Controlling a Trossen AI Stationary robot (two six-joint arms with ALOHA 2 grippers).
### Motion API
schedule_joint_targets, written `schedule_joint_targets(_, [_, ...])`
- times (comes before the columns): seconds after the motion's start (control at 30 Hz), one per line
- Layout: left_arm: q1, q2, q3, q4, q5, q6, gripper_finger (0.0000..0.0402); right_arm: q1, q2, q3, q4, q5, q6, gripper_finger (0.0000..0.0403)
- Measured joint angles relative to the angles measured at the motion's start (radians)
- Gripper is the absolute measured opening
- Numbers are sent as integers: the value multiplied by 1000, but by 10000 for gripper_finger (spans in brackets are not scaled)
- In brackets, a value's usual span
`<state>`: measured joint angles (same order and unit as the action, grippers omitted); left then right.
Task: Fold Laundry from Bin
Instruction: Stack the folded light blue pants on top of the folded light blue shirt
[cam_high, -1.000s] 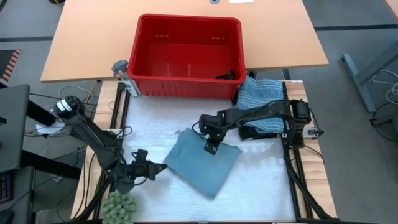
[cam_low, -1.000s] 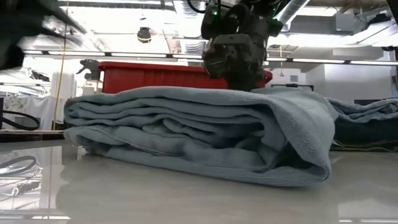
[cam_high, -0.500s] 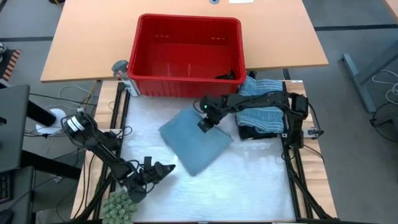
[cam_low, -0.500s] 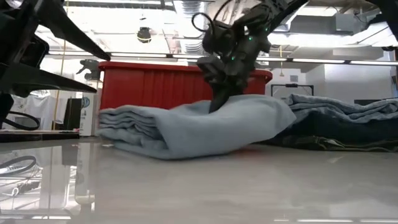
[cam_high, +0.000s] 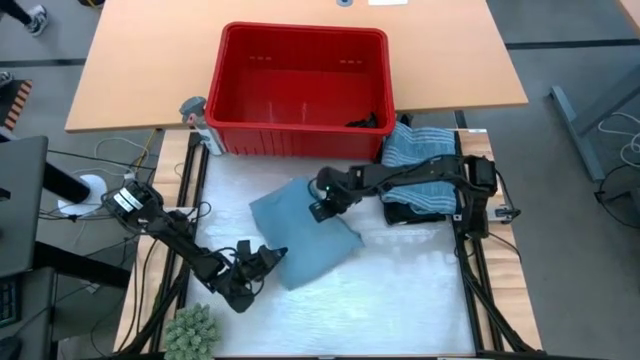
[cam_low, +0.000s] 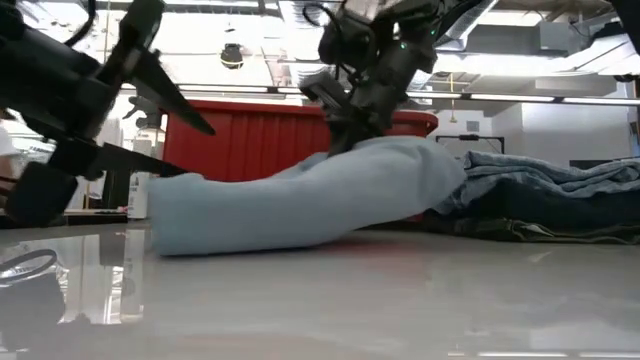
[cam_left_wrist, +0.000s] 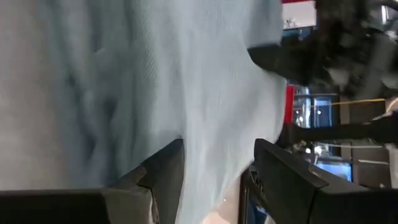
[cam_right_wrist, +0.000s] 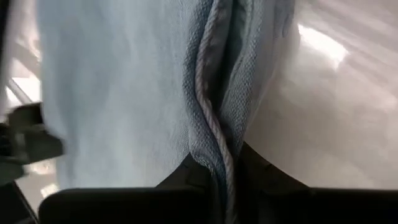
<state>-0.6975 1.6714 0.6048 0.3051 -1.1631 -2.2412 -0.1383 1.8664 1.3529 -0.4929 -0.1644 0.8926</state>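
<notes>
Bin (cam_high: 302, 90) (red), dark garment (cam_high: 368, 121) inside

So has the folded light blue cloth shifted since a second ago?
Yes. The folded light blue cloth slid left and slightly toward the red plastic bin, pinched by the right gripper.

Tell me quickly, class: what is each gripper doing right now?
Left gripper: open, fingers just above the light blue garment's left edge.
Right gripper: shut on the light blue garment, pinching a fold.
</notes>
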Motion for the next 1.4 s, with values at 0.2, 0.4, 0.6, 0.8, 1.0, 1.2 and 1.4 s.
schedule_joint_targets(0.2, [19, 0, 0, -1, 36, -19, 183, 69, 0, 0, 68, 105, 53, 62])
schedule_joint_targets(0.4, [9, 0, 0, 2, 96, -62, 183, 96, 23, -2, 64, 170, 35, 62])
schedule_joint_targets(0.6, [2, -1, 0, 1, 229, -102, 183, 162, 96, -1, 120, 221, 77, 62])
schedule_joint_targets(0.8, [3, -2, 1, 2, 266, -104, 183, 213, 155, 0, 191, 224, 96, 62])
schedule_joint_targets(1.0, [4, -2, 1, -37, 269, -123, 183, 220, 181, 2, 205, 213, -11, 62])
schedule_joint_targets(1.2, [6, -2, 1, -62, 265, -124, 183, 206, 122, 0, 76, 221, -131, 166])
schedule_joint_targets(1.4, [6, -2, 1, -85, 265, -139, 183, 172, 69, 0, -61, 228, -166, 324])
